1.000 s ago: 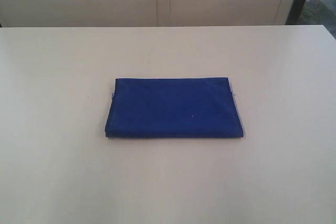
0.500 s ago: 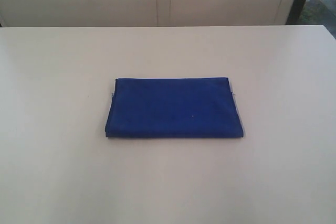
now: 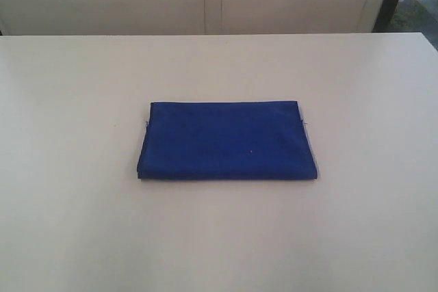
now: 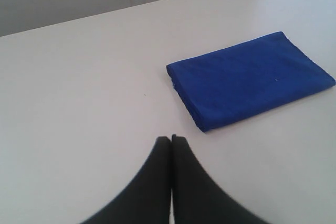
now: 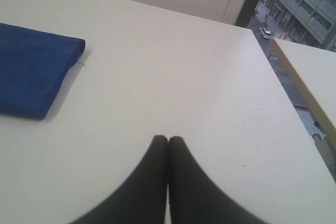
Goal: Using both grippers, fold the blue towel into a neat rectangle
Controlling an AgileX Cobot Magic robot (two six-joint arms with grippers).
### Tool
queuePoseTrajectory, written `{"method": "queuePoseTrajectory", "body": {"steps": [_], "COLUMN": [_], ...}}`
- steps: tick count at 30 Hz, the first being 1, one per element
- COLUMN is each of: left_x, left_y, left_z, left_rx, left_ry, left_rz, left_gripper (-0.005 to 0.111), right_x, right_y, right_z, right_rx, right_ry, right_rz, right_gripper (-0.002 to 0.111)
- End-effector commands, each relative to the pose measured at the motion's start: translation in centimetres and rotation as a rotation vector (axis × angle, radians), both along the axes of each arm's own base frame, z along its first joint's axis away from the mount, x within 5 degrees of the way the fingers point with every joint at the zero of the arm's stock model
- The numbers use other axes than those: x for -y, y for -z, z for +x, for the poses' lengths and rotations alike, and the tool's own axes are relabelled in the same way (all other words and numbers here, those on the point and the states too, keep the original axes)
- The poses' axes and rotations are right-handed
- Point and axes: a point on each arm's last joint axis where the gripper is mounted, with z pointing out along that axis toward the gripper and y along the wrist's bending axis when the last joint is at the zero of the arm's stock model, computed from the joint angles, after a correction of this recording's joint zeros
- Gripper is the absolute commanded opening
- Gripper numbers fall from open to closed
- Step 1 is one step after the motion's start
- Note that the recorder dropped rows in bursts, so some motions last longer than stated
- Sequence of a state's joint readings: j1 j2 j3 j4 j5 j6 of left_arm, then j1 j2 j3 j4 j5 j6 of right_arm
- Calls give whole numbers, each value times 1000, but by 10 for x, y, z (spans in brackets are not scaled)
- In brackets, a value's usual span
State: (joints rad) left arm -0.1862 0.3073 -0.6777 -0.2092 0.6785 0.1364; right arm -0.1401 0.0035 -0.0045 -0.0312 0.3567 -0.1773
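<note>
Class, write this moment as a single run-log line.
towel: folded rectangle, flat on table | left hand: shut, empty, off towel | right hand: shut, empty, off towel

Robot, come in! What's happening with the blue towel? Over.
Left pincer shut, empty. Right pincer shut, empty. Blue towel folded rectangle, flat on table. Nothing blocking.

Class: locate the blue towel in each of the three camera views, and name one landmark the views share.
Exterior view: the blue towel lies folded, mid-table.
Left wrist view: the whole towel shows, ahead of the shut left gripper, untouched.
Right wrist view: only one end shows, cut by the frame, apart from the right gripper.
Shared landmark: the pale table and its far edge.
</note>
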Motion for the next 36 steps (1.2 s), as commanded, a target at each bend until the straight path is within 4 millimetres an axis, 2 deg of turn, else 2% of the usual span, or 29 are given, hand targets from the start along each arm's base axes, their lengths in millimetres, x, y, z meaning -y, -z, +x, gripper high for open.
{"method": "queuePoseTrajectory", "body": {"steps": [1,5,12,36], "left_x": [0,0,0,0], "left_y": [1,1,1,1], "left_z": [-1,-1,-1,-1], "left_rx": [1,1,1,1], "left_ry": [-3,-3,-3,-3], "left_rz": [3,3,3,3], "left_gripper": [0,0,0,0], "right_x": [0,0,0,0], "right_y": [0,0,0,0], "right_z": [0,0,0,0], "right_rx": [12,15,36,35], "right_ry": [-1,4,41,38], "right_rz": [-8,10,146,139], "right_gripper": [0,0,0,0]}}
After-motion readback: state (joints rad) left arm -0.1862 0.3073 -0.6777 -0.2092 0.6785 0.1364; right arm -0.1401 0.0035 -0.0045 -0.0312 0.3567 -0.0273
